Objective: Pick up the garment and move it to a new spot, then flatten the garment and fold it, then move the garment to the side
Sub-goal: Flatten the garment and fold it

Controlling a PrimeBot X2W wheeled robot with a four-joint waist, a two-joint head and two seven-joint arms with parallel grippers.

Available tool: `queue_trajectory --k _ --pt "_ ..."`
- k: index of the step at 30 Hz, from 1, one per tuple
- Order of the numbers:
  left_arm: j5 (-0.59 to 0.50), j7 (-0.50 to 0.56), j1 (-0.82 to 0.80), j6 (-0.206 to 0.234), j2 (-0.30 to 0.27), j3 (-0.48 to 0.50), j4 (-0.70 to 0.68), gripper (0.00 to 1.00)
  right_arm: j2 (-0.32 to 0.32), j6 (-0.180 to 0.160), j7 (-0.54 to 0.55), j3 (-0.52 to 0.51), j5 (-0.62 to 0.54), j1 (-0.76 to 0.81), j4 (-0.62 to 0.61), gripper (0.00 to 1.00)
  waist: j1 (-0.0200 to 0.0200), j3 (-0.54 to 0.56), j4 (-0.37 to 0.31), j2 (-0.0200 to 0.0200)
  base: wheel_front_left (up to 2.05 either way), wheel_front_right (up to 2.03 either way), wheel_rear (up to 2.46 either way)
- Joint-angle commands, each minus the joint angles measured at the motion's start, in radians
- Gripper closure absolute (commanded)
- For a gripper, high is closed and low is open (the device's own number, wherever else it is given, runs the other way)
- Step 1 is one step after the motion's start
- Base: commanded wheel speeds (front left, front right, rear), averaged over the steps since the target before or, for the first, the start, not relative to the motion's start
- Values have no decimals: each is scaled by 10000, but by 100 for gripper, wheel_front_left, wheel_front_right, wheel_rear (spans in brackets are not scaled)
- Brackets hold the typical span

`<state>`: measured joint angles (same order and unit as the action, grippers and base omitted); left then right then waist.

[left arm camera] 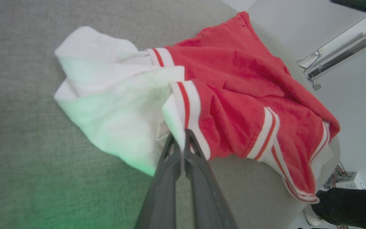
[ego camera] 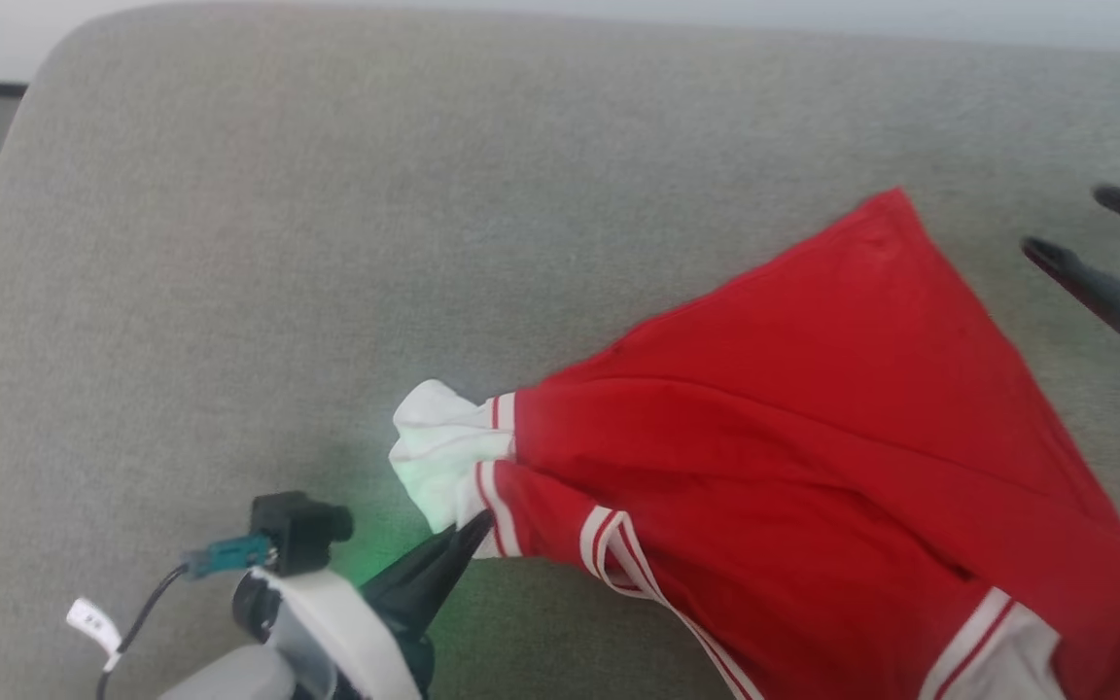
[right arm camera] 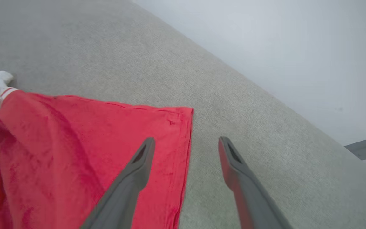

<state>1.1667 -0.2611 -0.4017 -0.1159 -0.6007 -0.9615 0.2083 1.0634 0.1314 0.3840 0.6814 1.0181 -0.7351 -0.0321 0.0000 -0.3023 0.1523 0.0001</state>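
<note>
Your left gripper (ego camera: 471,533): fingers pinched tight on the white cuff (ego camera: 434,447) of the soft bright-red cloth garment (ego camera: 813,408), which spreads rightward across the grey upholstered surface (ego camera: 278,243). Your right gripper (ego camera: 1077,226): fingers spread wide, in the air to the right of the garment's red edge.

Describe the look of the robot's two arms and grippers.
The left gripper has two long, dark, tapering fingers on a white wrist shell carrying a black camera block, a teal plug, a black cable and a white tag. The right gripper has matching dark grey fingers.
</note>
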Motion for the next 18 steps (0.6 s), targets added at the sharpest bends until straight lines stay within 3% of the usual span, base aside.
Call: queue_trajectory --k 1,7,16,17,18 --pt "-117 12 -287 -61 117 -11 75 100 -566 -17 392 178 -272 -520 571 0 0 -270 198 -1 0 0 0" --pt "-256 43 -798 -133 496 -207 322 100 -1912 -15 1622 1394 -1164 -1904 2758 0 0 -748 535 -1 0 0 0" --pt "-292 9 -1230 -148 884 -455 559 100 -2276 -15 2546 3193 -971 -2688 4090 0 0 -1075 778 -1 0 0 0" --pt "-261 7 -1254 -150 894 -477 564 100 -2296 -15 2519 3339 -899 -2753 4151 35 0 -1092 781 -1 0 0 0" --pt "-226 0 -1268 -151 901 -497 567 100 -2314 -15 2449 3474 -784 -2817 4205 100 0 -1102 780 -1 0 0 0"
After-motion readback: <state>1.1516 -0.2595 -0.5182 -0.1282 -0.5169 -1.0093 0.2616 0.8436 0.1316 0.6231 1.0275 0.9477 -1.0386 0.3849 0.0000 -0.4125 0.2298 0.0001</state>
